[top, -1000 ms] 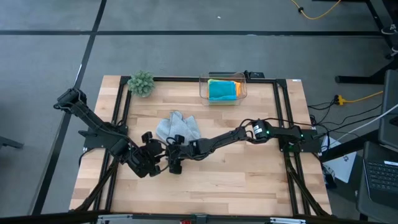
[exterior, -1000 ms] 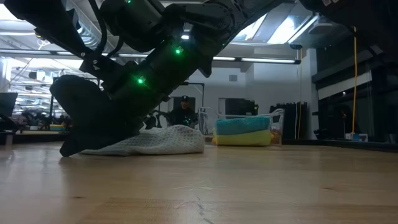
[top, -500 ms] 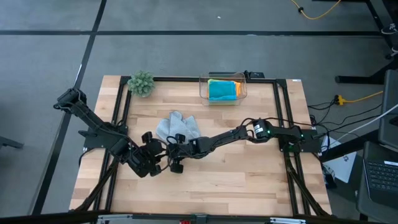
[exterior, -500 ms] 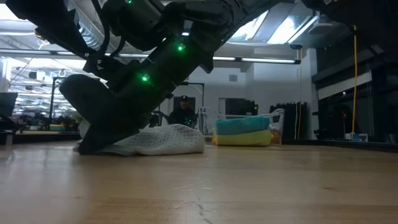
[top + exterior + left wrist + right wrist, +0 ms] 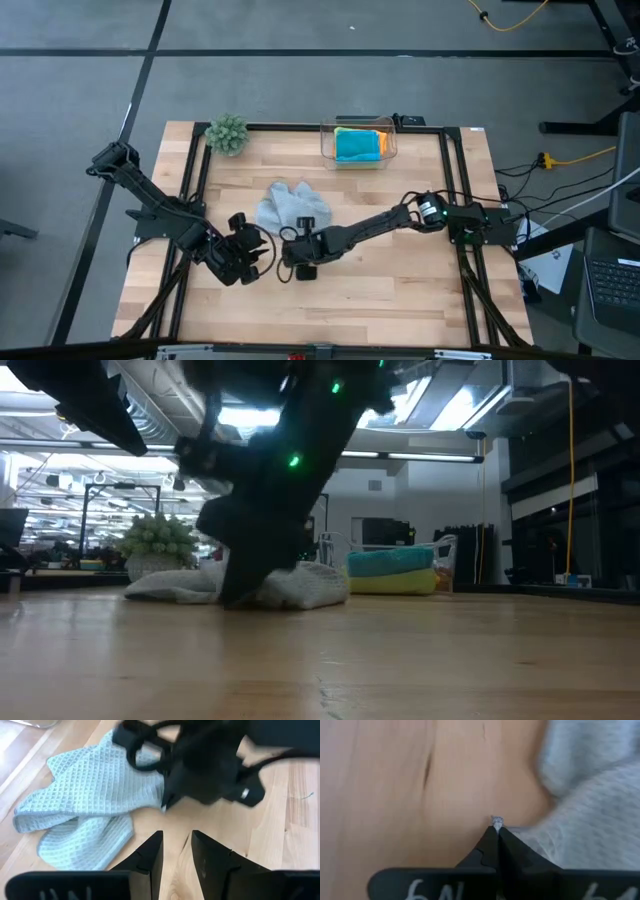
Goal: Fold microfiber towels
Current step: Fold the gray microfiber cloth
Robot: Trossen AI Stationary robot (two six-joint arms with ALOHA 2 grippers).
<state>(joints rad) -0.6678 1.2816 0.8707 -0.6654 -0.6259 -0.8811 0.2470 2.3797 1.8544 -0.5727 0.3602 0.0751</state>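
Nearest the front edge of the wooden table point(image 5: 400, 290), the left gripper point(image 5: 262, 258) is held raised over bare wood, fingers point(image 5: 150, 852) parted a little with nothing between them.

Just beside it, toward the table's middle, the right gripper point(image 5: 497, 831) is clenched on the near corner of the grey towel point(image 5: 291, 210); a small tuft of cloth shows at the pinched tips. In the overhead view this gripper point(image 5: 292, 245) lies at the towel's near edge.

The grey towel lies rumpled on the wood just behind both grippers, long axis roughly left-to-right, pinched corner pointing toward the front.

Farther back: a small green plant point(image 5: 227, 133) at the left rear corner, and a clear box point(image 5: 357, 144) at rear centre holding stacked towels, turquoise towel point(image 5: 357, 146) on top, yellowish towel point(image 5: 392, 582) beneath.
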